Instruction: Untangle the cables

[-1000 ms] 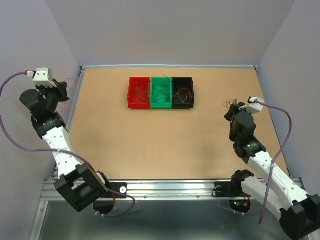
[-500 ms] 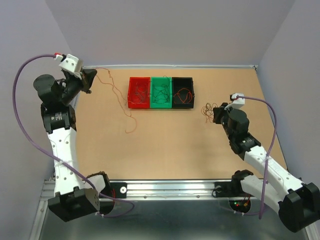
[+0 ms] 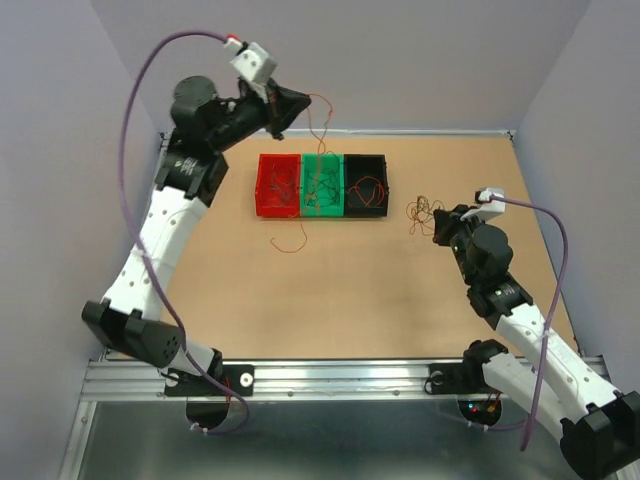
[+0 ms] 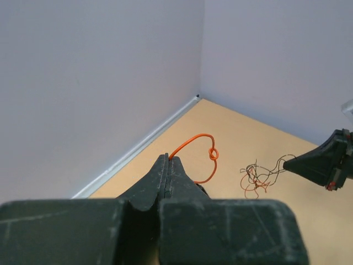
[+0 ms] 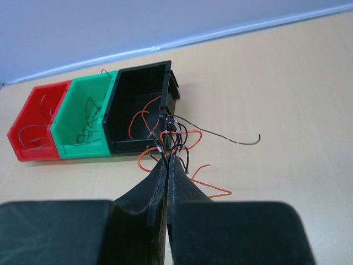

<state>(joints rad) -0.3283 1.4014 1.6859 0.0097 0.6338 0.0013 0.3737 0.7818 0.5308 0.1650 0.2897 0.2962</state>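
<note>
- One tan surface (image 3: 300,300) carries everything
- Three bins stand touching in a row at its far side: red bin (image 3: 262,187), green bin (image 3: 322,160), black bin (image 3: 366,160), each with thin wires inside
- Left tool (image 3: 297,103), raised above the bins, is clamped on one orange-red cable (image 4: 190,139) that hangs down
- Right tool (image 3: 443,222), low beside the black bin, pinches the clump of cables (image 3: 422,212), orange and dark loops
</note>
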